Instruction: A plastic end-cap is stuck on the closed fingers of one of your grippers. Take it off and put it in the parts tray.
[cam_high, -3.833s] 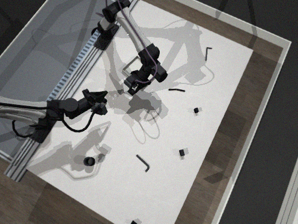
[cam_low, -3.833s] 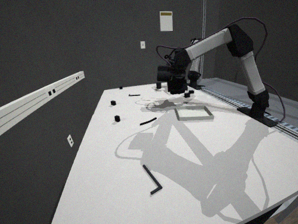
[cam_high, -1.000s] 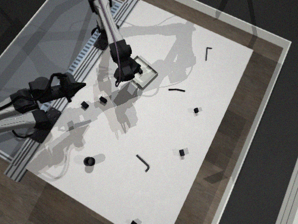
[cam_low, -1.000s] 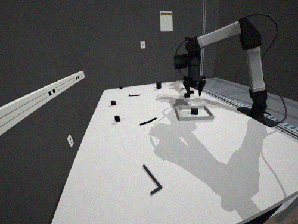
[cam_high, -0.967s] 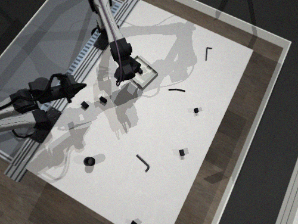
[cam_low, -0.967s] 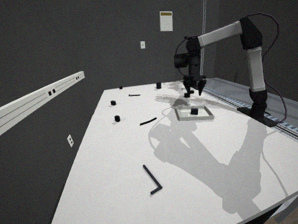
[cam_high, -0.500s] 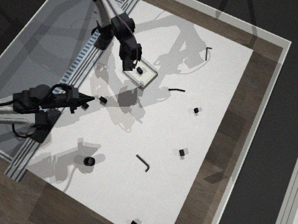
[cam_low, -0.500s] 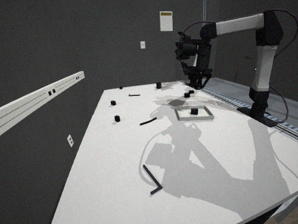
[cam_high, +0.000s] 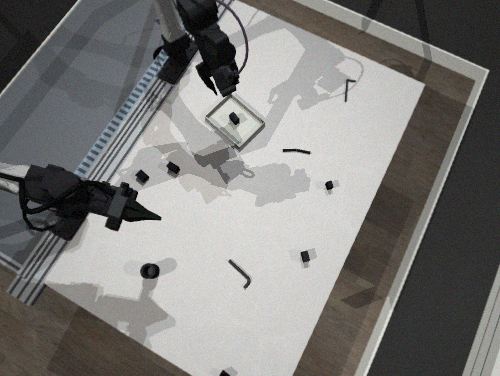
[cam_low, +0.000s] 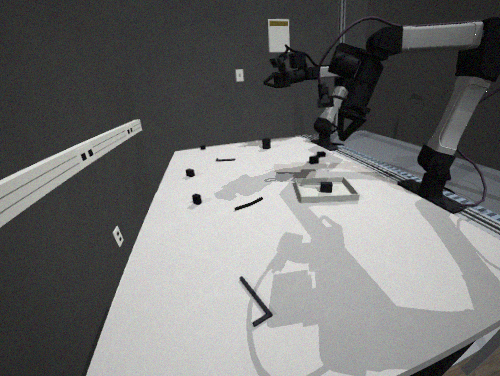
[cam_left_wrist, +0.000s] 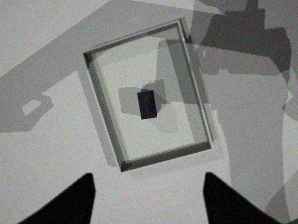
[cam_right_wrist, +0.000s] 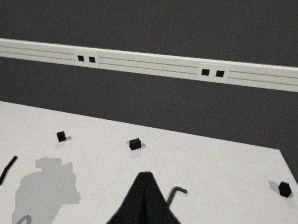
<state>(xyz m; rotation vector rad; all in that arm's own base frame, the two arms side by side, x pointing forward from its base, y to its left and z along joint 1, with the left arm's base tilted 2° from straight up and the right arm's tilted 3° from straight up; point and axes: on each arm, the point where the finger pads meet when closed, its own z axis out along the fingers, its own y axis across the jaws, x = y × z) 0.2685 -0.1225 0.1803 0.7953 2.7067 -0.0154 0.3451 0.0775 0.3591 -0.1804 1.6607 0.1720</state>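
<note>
A small black end-cap (cam_high: 234, 118) (cam_low: 326, 185) (cam_left_wrist: 147, 104) lies inside the parts tray (cam_high: 251, 136) (cam_low: 327, 199) (cam_left_wrist: 170, 157), near the middle of its pale floor. My left gripper (cam_high: 221, 93) (cam_left_wrist: 149, 181) is open and empty, above and just outside the tray on its rail side, with the cap beyond its fingertips. My right gripper (cam_high: 159, 218) (cam_low: 266, 83) (cam_right_wrist: 145, 180) is shut, raised above the table away from the tray. Its bare fingertips show no cap on them.
Two black blocks (cam_high: 142, 176) (cam_high: 173, 167) lie between the right arm and the tray. A round black piece (cam_high: 150, 270) stands beyond the right gripper. A curved black strip (cam_high: 296, 150) (cam_low: 249, 204) and L-shaped keys (cam_high: 346, 91) (cam_high: 240, 271) lie on the table.
</note>
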